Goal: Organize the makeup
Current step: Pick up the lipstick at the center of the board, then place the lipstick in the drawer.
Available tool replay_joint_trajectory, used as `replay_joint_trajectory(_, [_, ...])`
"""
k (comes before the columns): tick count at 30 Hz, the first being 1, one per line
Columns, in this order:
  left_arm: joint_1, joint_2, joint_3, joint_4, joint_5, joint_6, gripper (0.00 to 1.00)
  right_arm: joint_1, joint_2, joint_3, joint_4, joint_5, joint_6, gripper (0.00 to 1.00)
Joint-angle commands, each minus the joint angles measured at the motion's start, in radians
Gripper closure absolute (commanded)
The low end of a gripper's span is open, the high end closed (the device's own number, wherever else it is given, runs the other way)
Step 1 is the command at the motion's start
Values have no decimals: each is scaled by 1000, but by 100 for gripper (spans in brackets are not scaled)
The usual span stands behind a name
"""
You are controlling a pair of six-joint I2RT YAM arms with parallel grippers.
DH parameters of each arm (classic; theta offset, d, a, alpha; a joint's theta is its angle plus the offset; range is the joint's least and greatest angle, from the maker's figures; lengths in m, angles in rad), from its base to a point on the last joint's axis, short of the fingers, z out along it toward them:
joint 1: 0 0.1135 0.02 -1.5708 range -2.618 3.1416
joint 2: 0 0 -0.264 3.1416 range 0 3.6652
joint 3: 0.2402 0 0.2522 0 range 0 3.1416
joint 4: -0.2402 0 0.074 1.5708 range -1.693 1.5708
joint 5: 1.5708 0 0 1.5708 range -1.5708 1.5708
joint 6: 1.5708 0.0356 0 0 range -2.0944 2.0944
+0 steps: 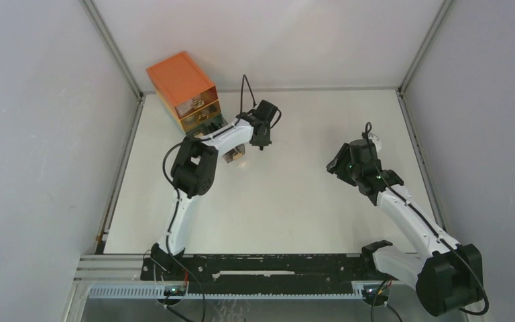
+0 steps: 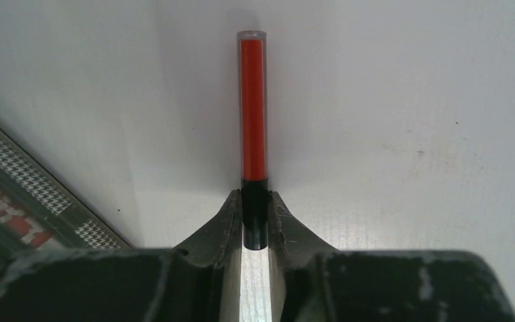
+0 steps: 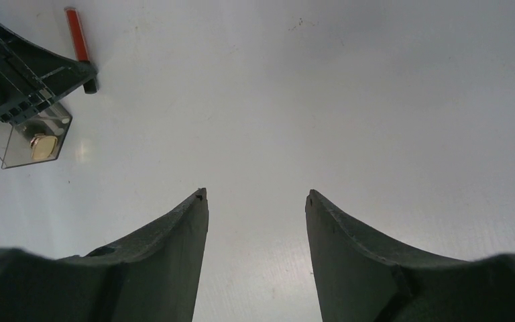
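Observation:
A thin red pencil (image 2: pixel 253 100) with a clear cap and a black end points away from my left gripper (image 2: pixel 255 198). The fingers (image 2: pixel 226 218) press on the black end from both sides, so this gripper is shut on it, low over the white table. The right wrist view shows the same pencil (image 3: pixel 75 33) sticking out past the left gripper (image 3: pixel 40 74). In the top view the left gripper (image 1: pixel 261 137) hangs right of the drawer box and hides the pencil. My right gripper (image 3: pixel 255 194) is open with nothing between its fingers, at mid-right (image 1: pixel 338 164).
An orange three-drawer box (image 1: pixel 181 84) stands at the back left. A clear drawer (image 1: pixel 235 153) lies pulled out beneath the left arm, with a small gold handle (image 3: pixel 43 146). A flat check-patterned thing with red lettering (image 2: pixel 20 201) lies left of the left gripper.

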Motion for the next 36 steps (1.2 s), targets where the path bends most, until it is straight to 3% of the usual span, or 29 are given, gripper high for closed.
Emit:
replay_joint_trajectory(1, [1, -34, 79, -35, 23, 23, 84, -9, -48, -8, 0, 28, -8, 37])
replay_joint_trajectory(7, [22, -256, 5, 6, 45, -7, 90, -17, -72, -9, -21, 39, -9, 37])
replay_joint_trajectory(13, [81, -449, -169, 52, -98, -177, 91, -17, -82, -18, -18, 36, -5, 37])
replay_joint_trajectory(23, [187, -450, -321, 55, -107, -332, 90, -17, -88, -18, -19, 25, -9, 38])
replay_joint_trajectory(29, [204, -415, -353, 62, -90, -386, 74, -17, -101, -18, -30, 29, -13, 38])
replay_joint_trajectory(31, [207, -410, -353, 60, -87, -387, 65, -17, -103, -22, -31, 33, -16, 38])
replay_joint_trajectory(33, [208, -417, -360, 65, -86, -389, 46, -17, -102, -21, -34, 33, -18, 38])
replay_joint_trajectory(36, [206, -453, -385, 122, -38, -347, 35, -17, -100, -21, -30, 33, -17, 38])
